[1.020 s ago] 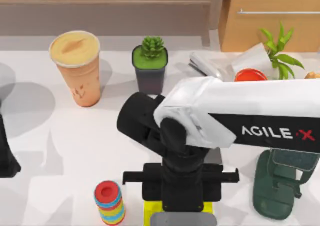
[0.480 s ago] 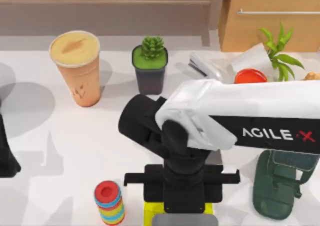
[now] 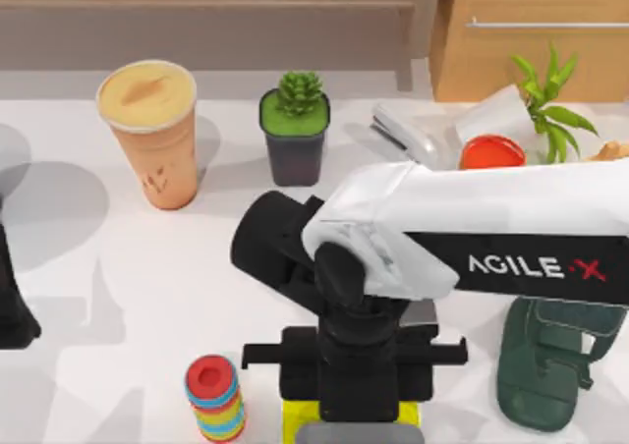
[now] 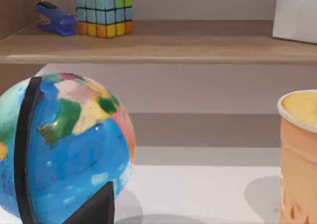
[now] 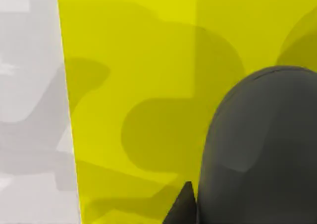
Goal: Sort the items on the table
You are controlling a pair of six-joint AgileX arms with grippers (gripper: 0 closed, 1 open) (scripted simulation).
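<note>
The right arm (image 3: 472, 238) reaches in from the right edge of the top view, its black wrist bent straight down at the lower middle of the frame. Its gripper is hidden beneath that wrist, so I cannot tell how far its fingers stand apart or whether they hold anything. In the right wrist view a dark grey mouse (image 5: 257, 149) lies on a yellow mat (image 5: 138, 85), with one dark fingertip (image 5: 182, 206) just beside the mouse's edge. In the top view the same yellow mat (image 3: 295, 415) peeks out under the wrist at the bottom edge.

The tan coffee cup (image 3: 149, 130) stands upright on the white table (image 3: 128, 287) at the upper left, well apart from the right arm. Near it, at upper centre, sits a small potted succulent (image 3: 294, 120). A stack of coloured rings (image 3: 214, 397) stands at the lower left of the wrist, and a dark green object (image 3: 545, 365) lies at the lower right.

The left arm (image 3: 12, 297) rests at the left edge. Its wrist view shows a globe (image 4: 64, 149), the cup, and a wooden shelf (image 4: 158, 45).
</note>
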